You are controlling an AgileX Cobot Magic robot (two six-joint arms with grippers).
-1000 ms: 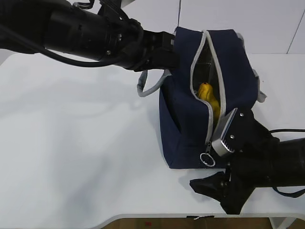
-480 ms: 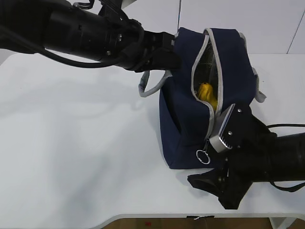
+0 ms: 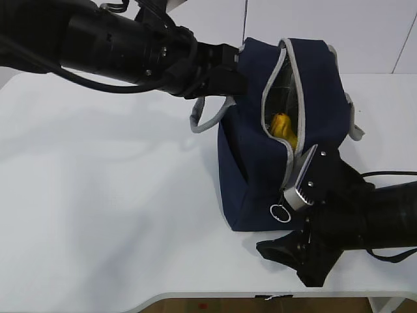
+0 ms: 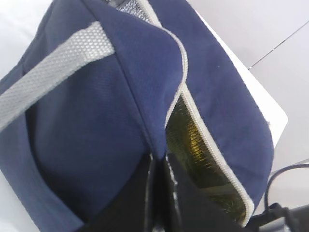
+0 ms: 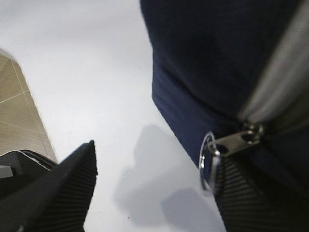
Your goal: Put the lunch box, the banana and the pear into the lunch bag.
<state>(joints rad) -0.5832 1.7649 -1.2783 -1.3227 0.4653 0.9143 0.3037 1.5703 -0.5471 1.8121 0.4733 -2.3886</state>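
Lunch bag [image 3: 251, 169]: navy fabric, grey zipper, silvery foil lining.

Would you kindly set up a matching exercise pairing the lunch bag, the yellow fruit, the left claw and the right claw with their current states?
Things:
1. lunch bag
2. yellow fruit
3. left claw
4. right claw

States:
A. open beside the zipper's ring pull
B. shut on the bag's fabric
C. zipper part open
D. inside the bag

Pairs: 1-C, 2-D, 3-B, 4-A

Matt navy cloth lunch bag [image 3: 251, 169], shiny metal ring pull [image 5: 208, 162]
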